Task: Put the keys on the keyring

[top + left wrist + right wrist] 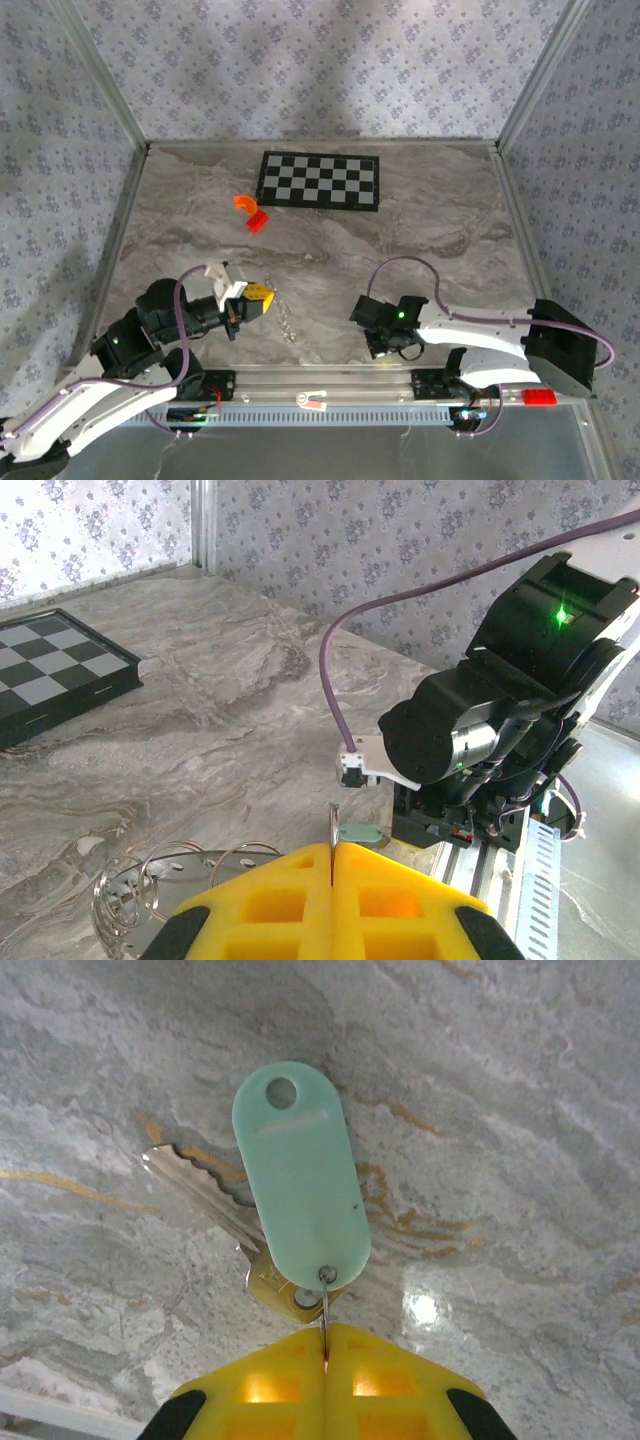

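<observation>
The keys [300, 1185] are a pale teal tag lying over a silver and brass key on the marble table. My right gripper [325, 1332] is shut on the thin wire loop at the tag's near end. It sits low over the table near the front rail [378, 343]. My left gripper [332, 852] is shut on a thin metal ring seen edge-on, part of the keyring [150, 880], whose silvery loops trail to its lower left. The teal tag [362, 832] lies well away from the left fingertips. From above, the left gripper [262, 293] hovers beside the keyring [285, 315].
A black-and-white checkerboard [320, 180] lies at the back of the table, with an orange curved piece [245, 203] and a red piece [258, 221] in front of it. The right arm's wrist [500, 710] stands close ahead of the left gripper. A metal rail [320, 385] runs along the near edge.
</observation>
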Robot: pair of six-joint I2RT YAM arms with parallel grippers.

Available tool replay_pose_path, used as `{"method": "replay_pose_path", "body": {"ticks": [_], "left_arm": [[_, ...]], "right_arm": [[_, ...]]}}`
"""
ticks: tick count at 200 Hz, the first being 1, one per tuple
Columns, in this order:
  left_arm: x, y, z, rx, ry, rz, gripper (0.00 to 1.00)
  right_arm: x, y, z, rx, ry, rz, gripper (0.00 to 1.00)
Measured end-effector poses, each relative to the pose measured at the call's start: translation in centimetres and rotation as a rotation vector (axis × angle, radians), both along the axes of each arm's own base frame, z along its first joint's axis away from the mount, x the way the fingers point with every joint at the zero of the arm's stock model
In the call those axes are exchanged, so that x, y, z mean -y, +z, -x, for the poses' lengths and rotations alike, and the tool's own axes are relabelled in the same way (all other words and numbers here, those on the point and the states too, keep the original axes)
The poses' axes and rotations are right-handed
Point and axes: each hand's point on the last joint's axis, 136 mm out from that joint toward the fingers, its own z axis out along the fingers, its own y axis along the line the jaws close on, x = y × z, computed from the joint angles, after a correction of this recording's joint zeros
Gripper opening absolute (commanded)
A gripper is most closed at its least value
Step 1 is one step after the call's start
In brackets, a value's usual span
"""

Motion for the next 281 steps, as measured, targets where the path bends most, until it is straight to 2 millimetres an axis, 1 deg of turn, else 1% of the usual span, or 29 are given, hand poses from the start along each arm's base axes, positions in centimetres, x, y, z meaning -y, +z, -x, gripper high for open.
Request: {"method": "replay_pose_path", "body": {"ticks": [37,64,144,213,230,248,260,281], "left_arm": [[0.0,0.0,0.0,0.000,0.000,0.000,0.00],[0.0,0.0,0.0,0.000,0.000,0.000,0.00],[0.0,0.0,0.1,-0.001,-0.007,0.002,0.00],[0.1,0.0,0.1,-0.001,-0.007,0.002,0.00],[0.1,0.0,0.1,-0.001,-0.007,0.002,0.00],[0.1,0.1,0.1,0.000,-0.007,0.002,0.00],[0.1,0.1,0.1,0.001,-0.007,0.003,0.00],[0.1,0.2,0.1,0.002,-0.007,0.006,0.00]], "right_arm": [[0.4,0.2,0.2,-0.068,-0.030,0.036,0.01],[0.8,-0.1,0.5,-0.142,-0.045,0.064,0.00],[0.4,-0.1,1.2,-0.319,0.080,0.149,0.01],[0.1,-0.2,1.4,-0.373,0.132,0.146,0.03],[0.0,-0.1,1.4,-0.370,0.134,0.142,0.06],[-0.3,-0.1,1.1,-0.351,0.136,0.119,0.13],[-0.6,0.0,0.9,-0.335,0.133,0.101,0.18],[-0.8,0.3,0.7,-0.311,0.118,0.080,0.31]]}}
